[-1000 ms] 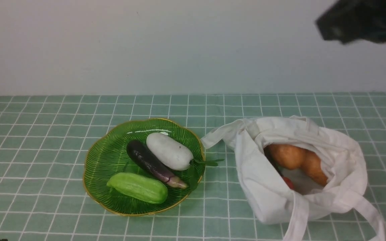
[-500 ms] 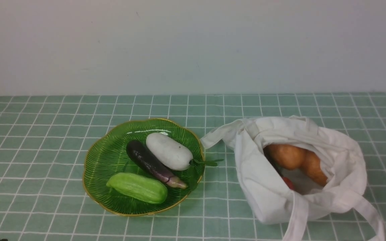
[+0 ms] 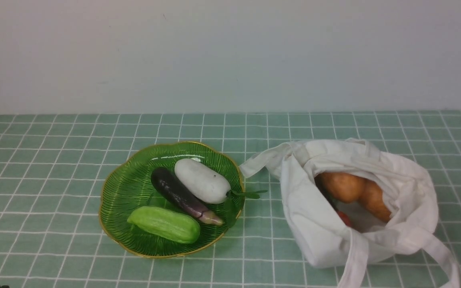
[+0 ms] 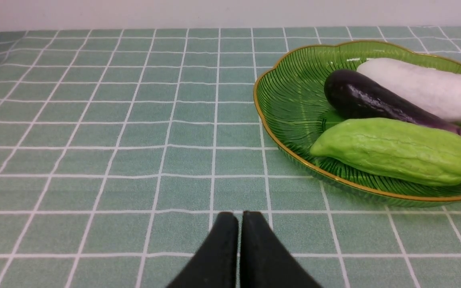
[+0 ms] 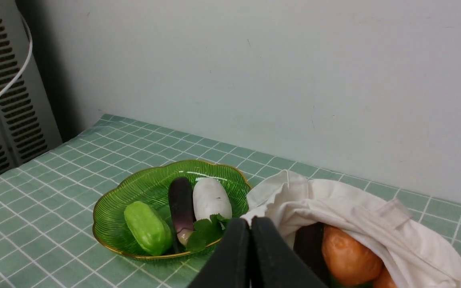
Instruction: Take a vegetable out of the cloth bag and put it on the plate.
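Well, you've got the eggplant [image 3: 182,197] lying on the green plate [image 3: 122,188], slotted between the white radish [image 3: 201,181] and the ribbed cucumber [image 3: 164,224], stem tip pointing toward the cloth bag [image 3: 314,216]. By the look of it, the job is done.

Your left claw [image 4: 239,218] sits low over the table [image 3: 54,160], beside the plate, jaws pressed together on nothing. Your right claw [image 5: 249,224] is pinched tight too, empty, up on the near side of the bag.

Now, the hazards. That plate is crowded: nudge its rim with the left claw and I'd expect the cucumber, nearest the front edge, to roll out. The radish's leaves [image 3: 246,195] hang over the gold rim toward the bag, so a sideways sweep could drag them. Over at the bag, the mouth gapes with orange vegetables [image 3: 342,186] showing, and a strap [image 3: 446,256] trails toward the table's front edge. Drop the right claw there and it could snag the fabric and pull the bag along.
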You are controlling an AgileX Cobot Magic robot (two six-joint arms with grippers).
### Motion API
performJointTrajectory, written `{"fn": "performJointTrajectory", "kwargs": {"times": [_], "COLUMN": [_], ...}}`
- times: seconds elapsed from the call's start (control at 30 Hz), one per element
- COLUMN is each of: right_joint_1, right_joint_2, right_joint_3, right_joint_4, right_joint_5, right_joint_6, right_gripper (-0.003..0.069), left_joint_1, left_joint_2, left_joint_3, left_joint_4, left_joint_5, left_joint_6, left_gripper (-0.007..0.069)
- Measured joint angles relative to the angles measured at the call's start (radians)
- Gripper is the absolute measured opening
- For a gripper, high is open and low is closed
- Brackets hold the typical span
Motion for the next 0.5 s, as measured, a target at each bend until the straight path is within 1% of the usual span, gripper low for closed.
{"fn": "performJointTrajectory", "kwargs": {"times": [0.5], "right_joint_1": [-0.003], "right_joint_2": [-0.003], "right_joint_3": [0.023], "right_joint_4": [-0.001], "right_joint_5": [-0.008], "right_joint_6": [-0.009], "right_gripper": [-0.0015], "left_joint_1": [0.000], "left_joint_2": [0.000], "left_joint_3": [0.000], "left_joint_4": [0.000], "left_joint_5": [0.000], "left_joint_6": [0.000], "left_gripper": [-0.0008]}}
